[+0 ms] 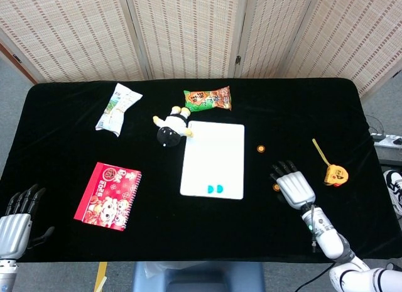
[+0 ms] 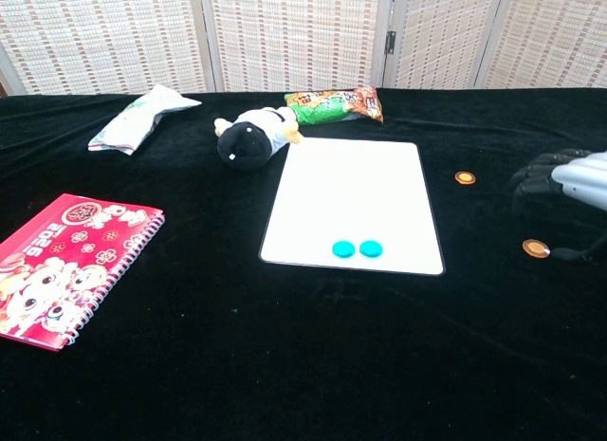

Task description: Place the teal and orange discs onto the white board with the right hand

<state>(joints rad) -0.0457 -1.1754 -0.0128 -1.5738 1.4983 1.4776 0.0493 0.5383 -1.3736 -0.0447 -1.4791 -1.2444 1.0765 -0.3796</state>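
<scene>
On the white board (image 1: 213, 158) we see two teal discs (image 1: 215, 189); right of it our empty right hand (image 1: 294, 186), fingers spread, hovers above an orange disc (image 2: 536, 248).

A table draped in black cloth (image 1: 63, 147) stands before a folding screen of woven reed panels (image 1: 182, 31) in pale frames, which closes off the far side. Grey floor (image 1: 12, 75) shows at the far left and right of the table, with a white power strip (image 1: 386, 140) and cables lying on it at right. Even light falls across the scene.
</scene>
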